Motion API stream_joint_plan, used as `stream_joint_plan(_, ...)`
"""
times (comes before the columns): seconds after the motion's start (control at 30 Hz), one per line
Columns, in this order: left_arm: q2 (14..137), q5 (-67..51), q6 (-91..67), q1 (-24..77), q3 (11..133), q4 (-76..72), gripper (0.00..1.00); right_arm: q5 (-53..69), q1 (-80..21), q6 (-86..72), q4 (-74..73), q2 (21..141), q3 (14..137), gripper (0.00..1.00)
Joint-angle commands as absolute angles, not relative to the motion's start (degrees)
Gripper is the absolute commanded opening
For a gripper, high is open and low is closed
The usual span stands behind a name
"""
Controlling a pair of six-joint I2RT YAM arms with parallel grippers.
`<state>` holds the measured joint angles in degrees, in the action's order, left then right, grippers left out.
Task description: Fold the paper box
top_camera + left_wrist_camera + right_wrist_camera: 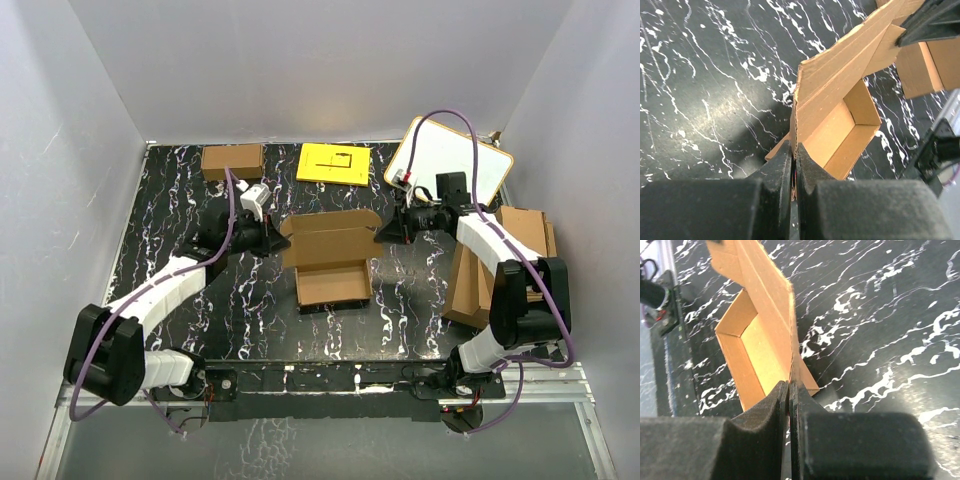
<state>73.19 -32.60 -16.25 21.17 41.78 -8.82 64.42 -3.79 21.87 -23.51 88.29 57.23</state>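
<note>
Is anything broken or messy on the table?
Nothing looks broken or spilled. The paper box is only half folded, its big flap raised, with the left gripper and right gripper each pinching one end of it. The whiteboard at the far right sits crooked.

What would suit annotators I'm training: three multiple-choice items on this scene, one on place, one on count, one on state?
1. The yellow sheet lies: A at the table's far edge; B at its near edge; C at its centre.
2. Pincers clamping the paper box: A none; B one; C two.
3. The box's lid: A shut; B raised open; C torn off.
Answers: 1 A, it lies beside the whiteboard. 2 C, the left pincer and the right pincer each pinch a cardboard flap. 3 B, the tray's inside shows.
</note>
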Motion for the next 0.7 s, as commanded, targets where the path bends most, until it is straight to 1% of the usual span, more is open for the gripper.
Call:
stream_joint_plan(0.0,71.05,-17.89,-21.18,26.65,42.44,-13.32,0.00,56.65,-7.48,15.37,-16.42,85.78,62.12,0.08)
stream_joint_plan(0.1,72.63,-9.50,-23.50,29.55,44.50,-12.83,0.00,48.46,-10.41,11.99,-14.46,85.72,64.27,0.08)
stream_joint_plan(0.27,77.26,0.56,-27.11,32.61,49.60,-11.33,0.00,36.50,-14.56,5.52,-8.45,84.98,64.54,0.08)
stream_joint_plan(0.47,83.96,12.26,-30.50,35.64,57.83,-4.76,0.00,27.54,-18.54,-0.82,-1.88,83.69,61.97,0.08)
stream_joint_plan(0.67,86.89,19.39,-30.71,38.96,59.95,-5.54,0.00,19.71,-20.81,-5.41,5.84,82.28,57.18,0.08)
